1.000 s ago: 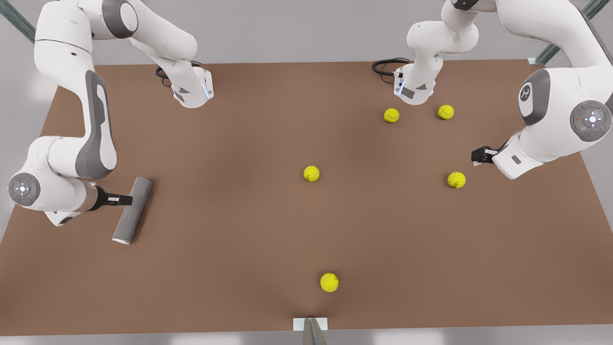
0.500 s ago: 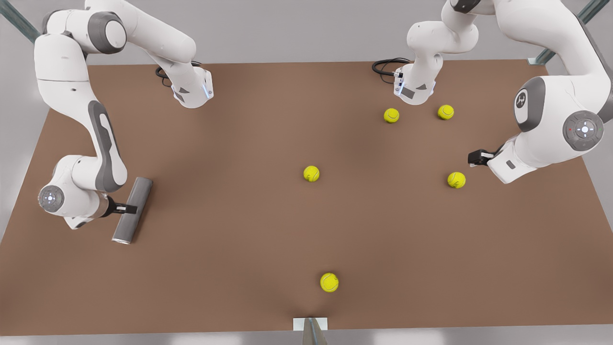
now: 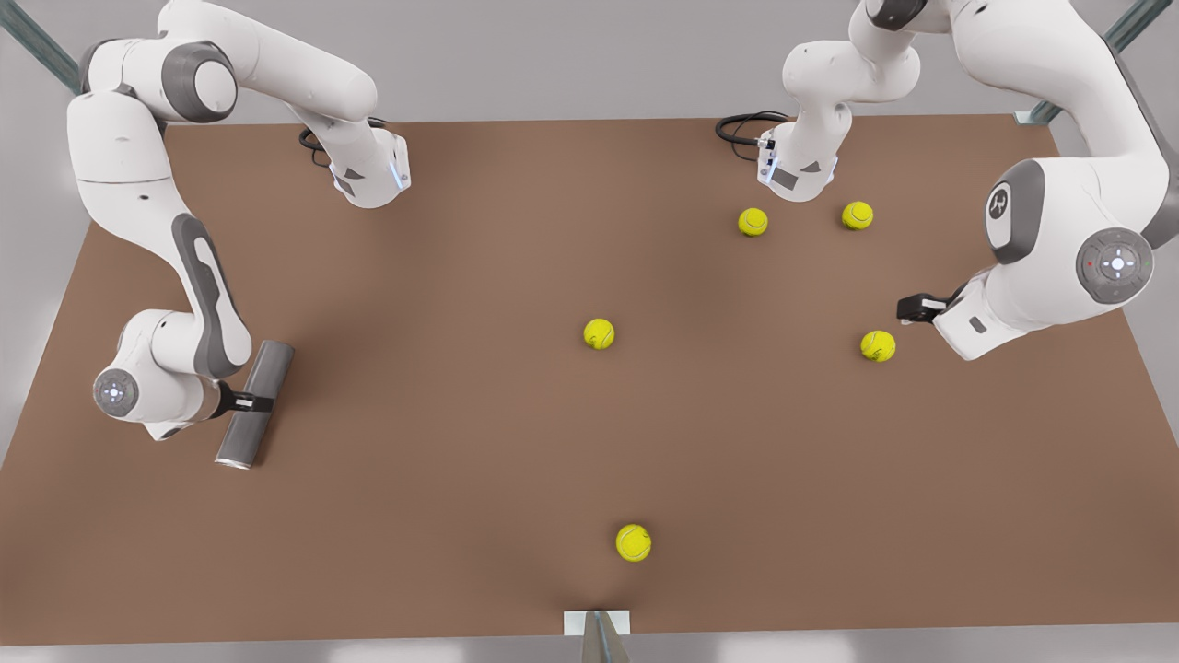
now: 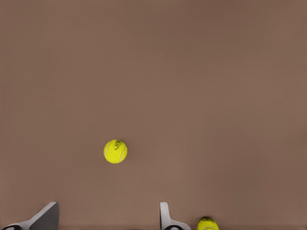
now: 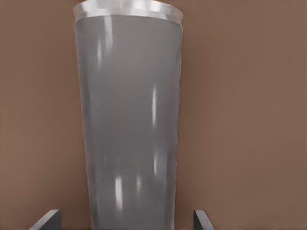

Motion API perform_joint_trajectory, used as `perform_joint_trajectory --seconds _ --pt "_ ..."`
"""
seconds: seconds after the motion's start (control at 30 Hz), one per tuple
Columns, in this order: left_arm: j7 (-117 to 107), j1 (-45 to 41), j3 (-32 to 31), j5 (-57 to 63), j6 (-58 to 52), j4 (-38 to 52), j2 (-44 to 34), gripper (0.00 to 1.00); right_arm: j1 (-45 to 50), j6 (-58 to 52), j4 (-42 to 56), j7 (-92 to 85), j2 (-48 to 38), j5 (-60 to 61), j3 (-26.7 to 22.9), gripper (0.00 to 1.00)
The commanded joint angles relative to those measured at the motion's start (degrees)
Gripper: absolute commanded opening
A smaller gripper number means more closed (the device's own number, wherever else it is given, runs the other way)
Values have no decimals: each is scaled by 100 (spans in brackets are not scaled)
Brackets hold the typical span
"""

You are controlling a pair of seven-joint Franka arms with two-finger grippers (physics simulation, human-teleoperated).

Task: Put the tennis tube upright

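Over the table's (image 3: 516, 442) edge on the front view's left, the right gripper (image 3: 256, 402) straddles the tennis tube (image 3: 255, 403) with its fingers (image 5: 47, 219) spread wide on either side, neither touching the grey wall. The tube lies flat on its side, pointing roughly from the far edge toward the near edge, silvery end toward the near edge. Near the opposite edge, the left gripper (image 3: 910, 308) hangs above the brown surface with its fingers (image 4: 165, 215) parted and nothing between them, just beside one tennis ball (image 3: 878, 345). Another ball (image 3: 599, 333) sits mid-table, two balls (image 3: 752, 221) lie by the arm base near the far edge, and one more ball (image 3: 633, 542) rests near the near edge.
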Motion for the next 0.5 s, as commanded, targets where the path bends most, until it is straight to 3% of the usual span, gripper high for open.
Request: perform_joint_trajectory --seconds 0.0,0.47 --pt "0 -1 -1 -7 0 0 0 100 0 0 1 0 13 0 8 100" --pt "0 -1 -1 -42 -26 -9 52 100 -79 -17 -8 26 268 0 -1 100"
